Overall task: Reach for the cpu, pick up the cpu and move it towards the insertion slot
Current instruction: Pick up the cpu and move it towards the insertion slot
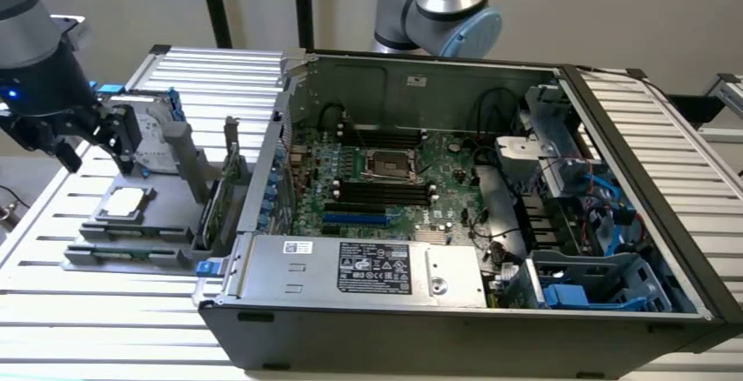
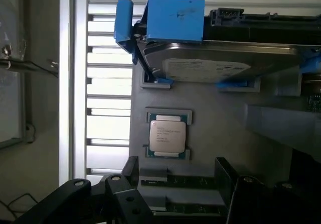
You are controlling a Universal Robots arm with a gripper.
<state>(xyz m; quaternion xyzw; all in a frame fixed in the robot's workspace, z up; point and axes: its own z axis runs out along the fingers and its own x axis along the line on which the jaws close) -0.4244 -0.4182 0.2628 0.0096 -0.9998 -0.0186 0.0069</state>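
Observation:
The cpu [image 1: 125,202] [image 2: 168,135], a small silvery square chip, lies flat in a recess of the grey parts holder [image 1: 110,237] at the exterior view's left. My gripper [image 1: 96,157] [image 2: 178,176] hangs above the holder, a little off from the chip. It is open, with its two black fingers [image 2: 131,170] apart and nothing held between them. The insertion slot [image 1: 389,165], a shiny metal frame with a dark centre, sits on the green board inside the open computer case [image 1: 465,324].
A silver hard drive with blue brackets [image 1: 145,129] [image 2: 210,63] stands on the holder just beyond the cpu. A memory stick [image 2: 175,182] lies in the holder in front of the cpu. Black memory slots [image 1: 378,194] flank the socket. A second arm [image 1: 436,7] stands behind the case.

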